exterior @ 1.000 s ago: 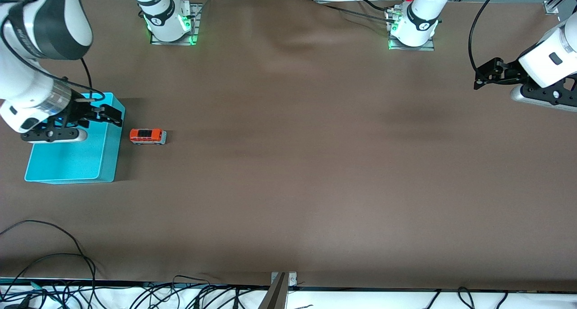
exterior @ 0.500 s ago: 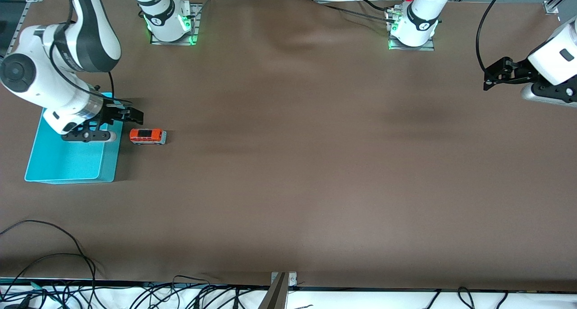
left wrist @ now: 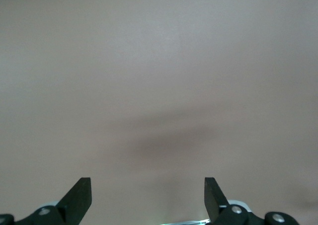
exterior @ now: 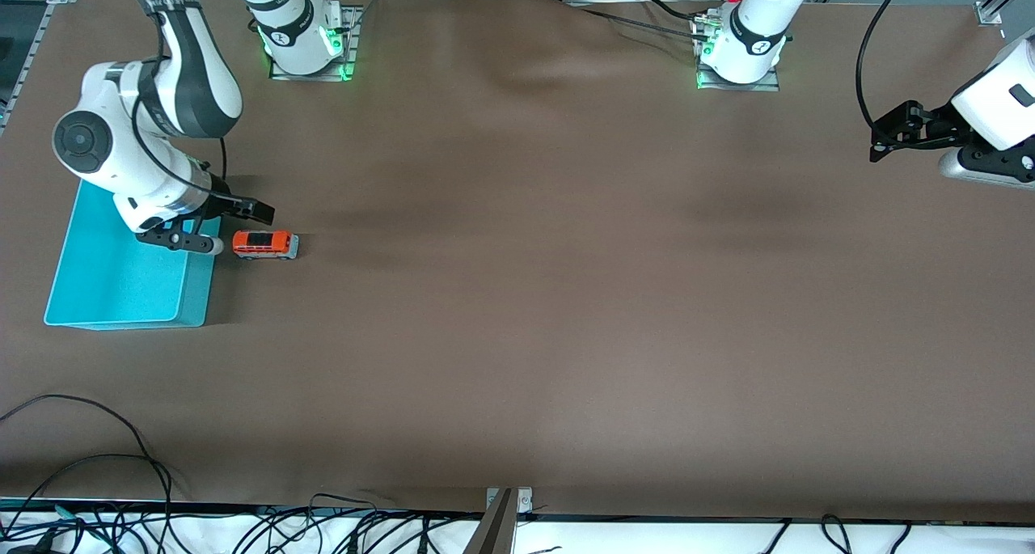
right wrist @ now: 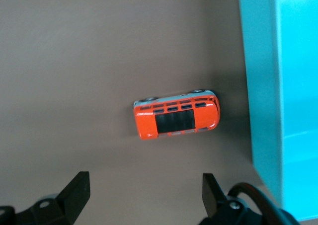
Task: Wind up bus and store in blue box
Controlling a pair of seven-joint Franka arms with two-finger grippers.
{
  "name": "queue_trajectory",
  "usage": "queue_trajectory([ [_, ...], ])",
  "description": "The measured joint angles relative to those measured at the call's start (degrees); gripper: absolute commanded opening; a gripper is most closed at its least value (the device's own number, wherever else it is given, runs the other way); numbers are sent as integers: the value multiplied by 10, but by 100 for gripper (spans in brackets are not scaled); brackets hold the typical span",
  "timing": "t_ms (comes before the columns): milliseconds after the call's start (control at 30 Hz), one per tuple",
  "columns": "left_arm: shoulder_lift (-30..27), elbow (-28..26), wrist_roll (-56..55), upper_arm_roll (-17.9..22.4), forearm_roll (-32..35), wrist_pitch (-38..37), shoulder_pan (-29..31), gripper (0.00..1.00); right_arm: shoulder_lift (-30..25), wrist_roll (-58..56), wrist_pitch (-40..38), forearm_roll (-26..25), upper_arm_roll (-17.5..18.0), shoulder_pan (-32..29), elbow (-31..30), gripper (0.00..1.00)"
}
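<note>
In the front view, the bus [exterior: 265, 244] sits on its wheels on the brown table [exterior: 517, 295] at the left-middle of the frame, just beside the blue box [exterior: 121, 283] — apart from its wall, not in it. The box stands at the right arm's end of the table. The right gripper [exterior: 252, 211] hangs over the box's edge and the strip of table next to the bus, fingers spread. At the upper right of the frame the left gripper [exterior: 883, 140] is held over bare table at the left arm's end, well apart from bus and box; the left arm waits.

In the left wrist view only plain table shows, with the gripper's two fingertips [left wrist: 79, 197] wide apart along the bottom edge — nothing between them.

In the right wrist view the bus [right wrist: 176, 116] lies in the middle of the frame, its dark roof window facing the camera, with the box wall [right wrist: 261, 86] just beside it along the right edge. The fingertips [right wrist: 77, 190] at the bottom stand open, clear of the bus.
</note>
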Motion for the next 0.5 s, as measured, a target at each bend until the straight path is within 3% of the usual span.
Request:
queue_trajectory([
  [167, 0, 0, 0, 0, 0, 0, 0, 100, 10, 62, 40, 0, 0, -1, -25, 100],
  [500, 0, 0, 0, -2, 0, 0, -2, 100, 15, 162, 49, 0, -5, -23, -37, 100],
])
